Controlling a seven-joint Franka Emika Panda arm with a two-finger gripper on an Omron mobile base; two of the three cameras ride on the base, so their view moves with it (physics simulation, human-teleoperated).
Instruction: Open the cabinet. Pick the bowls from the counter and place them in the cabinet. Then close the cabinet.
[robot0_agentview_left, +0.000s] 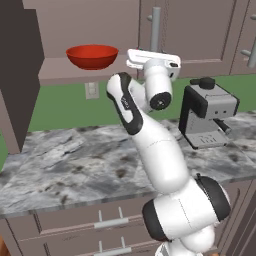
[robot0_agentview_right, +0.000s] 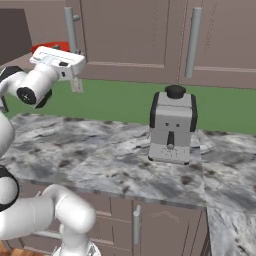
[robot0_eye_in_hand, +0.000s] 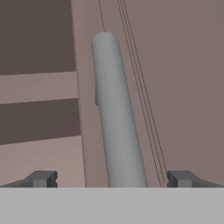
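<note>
Glossy red bowl (robot0_agentview_left: 92, 56) | wide, shallow | inside mauve-brown cabinet (robot0_agentview_left: 200, 37)

The bowl (robot0_agentview_left: 92, 56), in the upper left of the left base view, was glossy red. The cabinet (robot0_agentview_left: 200, 35) across the top was mauve-brown, its bar handle (robot0_eye_in_hand: 117, 118) plain grey in the centre of the hand view. The counter (robot0_agentview_left: 75, 160) across the middle was grey-and-white marble with dark veins. The coffee machine (robot0_agentview_right: 172, 127), right of centre in the right base view, was light grey and black. The wall (robot0_agentview_right: 120, 100) behind it was green.
</note>
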